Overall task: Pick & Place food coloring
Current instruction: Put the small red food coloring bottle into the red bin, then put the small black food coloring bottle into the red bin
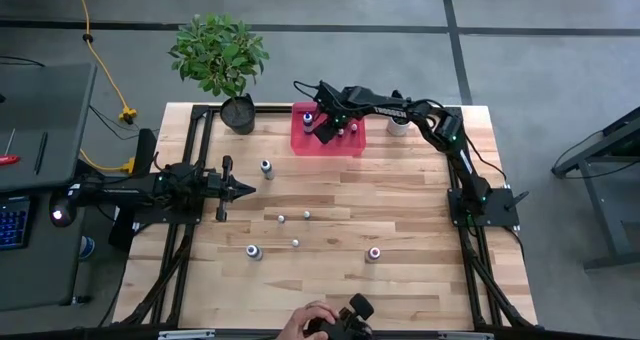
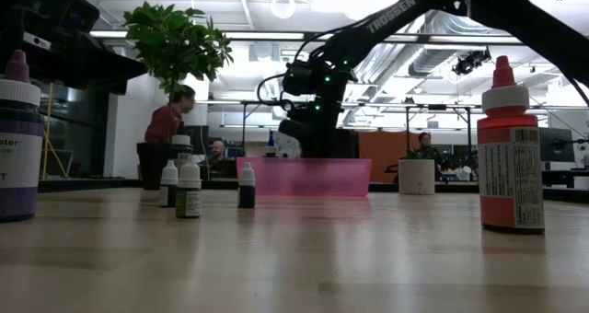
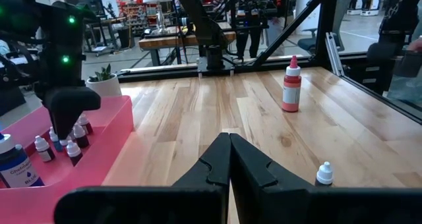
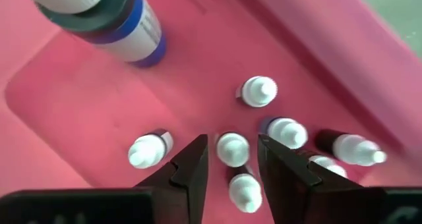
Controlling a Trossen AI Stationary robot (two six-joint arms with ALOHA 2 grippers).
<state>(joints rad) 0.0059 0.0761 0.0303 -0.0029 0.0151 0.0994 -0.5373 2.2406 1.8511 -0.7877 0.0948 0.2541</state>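
While most of the food-coloring bottles were gathered in the pink bin (image 1: 300, 140) at the far edge of the desk (image 1: 400, 220), others were left scattered over the wood. In the right wrist view a cluster of small white-capped bottles (image 4: 232, 148) was seen standing upright on the bin floor, their nozzle tips pointed straight up and their long axes vertical, with a larger blue-bodied bottle (image 4: 125, 26) standing apart in a corner of the bin. One small bottle was framed between the fingers of the right pincer (image 4: 231, 161), which were spread on either side of its cap with a gap showing; no grip on it could be made out. From above, the right pincer (image 1: 326, 127) was seen lowered into the bin, its arm stretched across from the right side of the desk.

Out on the desk, every loose bottle was likewise stood upright, cap uppermost: a red-bodied bottle (image 2: 510, 156) near the front right, a purple-bodied one (image 2: 17, 143) at the front left, and three small bottles (image 2: 189, 191) farther back, short of the bin. A white plant pot (image 1: 398, 126) was set just right of the bin, and a leafy potted plant (image 1: 220, 55) at the far left corner.

The left pincer (image 3: 229, 161) was held over the left part of the desk, its fingers pressed together on nothing.
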